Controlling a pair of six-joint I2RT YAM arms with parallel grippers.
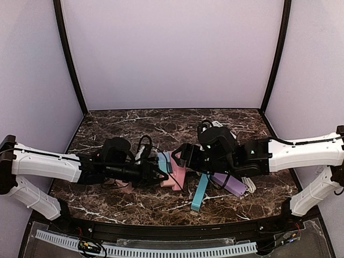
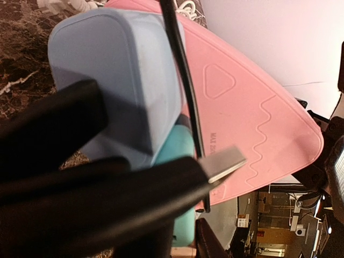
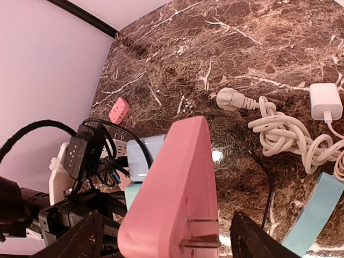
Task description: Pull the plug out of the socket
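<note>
left claw [image 2: 153, 137]: pinching the blue plug [image 2: 113, 70] top and bottom, looks like a decent bite
right claw [image 3: 166, 231]: spread wide either side of the pink socket [image 3: 177, 177], not gripping it
plug spot: stuck in the left side of the socket, mid worktop [image 1: 118, 126], between the two arms
main worry: pull now and the socket probably just tags along, nothing's pinning it
other worry: black wire [image 2: 183, 80] runs beside the plug, could snag

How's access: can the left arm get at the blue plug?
Likely yes. The left gripper clamps the blue plug against the pink socket; a thin black cable runs alongside, not between.
</note>
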